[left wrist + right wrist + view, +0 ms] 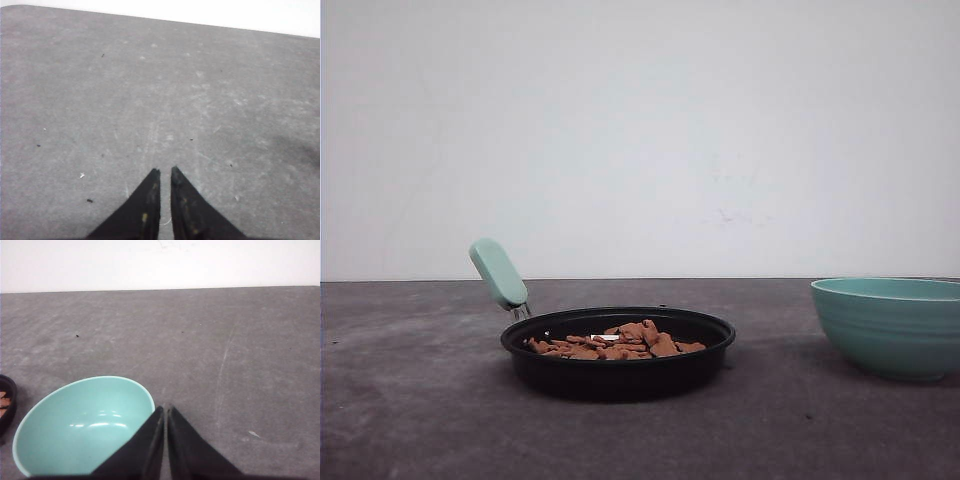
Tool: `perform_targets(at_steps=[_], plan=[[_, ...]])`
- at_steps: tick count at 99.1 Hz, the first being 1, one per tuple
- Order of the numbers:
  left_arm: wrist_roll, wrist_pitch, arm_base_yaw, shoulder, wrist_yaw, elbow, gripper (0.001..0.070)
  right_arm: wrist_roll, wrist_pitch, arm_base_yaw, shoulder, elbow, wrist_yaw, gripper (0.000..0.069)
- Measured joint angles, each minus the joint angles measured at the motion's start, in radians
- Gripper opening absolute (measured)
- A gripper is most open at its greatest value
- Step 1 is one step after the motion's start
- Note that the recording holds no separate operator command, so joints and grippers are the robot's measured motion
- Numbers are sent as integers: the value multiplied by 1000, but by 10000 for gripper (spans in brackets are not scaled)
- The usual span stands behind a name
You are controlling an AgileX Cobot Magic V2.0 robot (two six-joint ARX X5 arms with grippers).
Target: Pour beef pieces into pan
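The pan (618,362) was black with a mint-green handle (498,272), the beef pieces (616,343) reddish-brown, the ribbed-looking bowl (888,327) teal, the worktop (420,400) mottled grey.

No lettering, label, brand mark or number can be read on the pan (618,372), the teal bowl (888,330) or the grey table (410,400). The faint marks on the white wall (640,130) form no legible characters.
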Motion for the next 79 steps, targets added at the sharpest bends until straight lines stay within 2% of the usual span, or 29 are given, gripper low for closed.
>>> perform_targets(at_steps=[12, 79], plan=[[0, 3, 0, 0, 36, -1, 12, 0, 0, 0, 0, 0, 0, 10], [5, 2, 0, 0, 28, -1, 12, 0, 0, 0, 0, 0, 0, 10]])
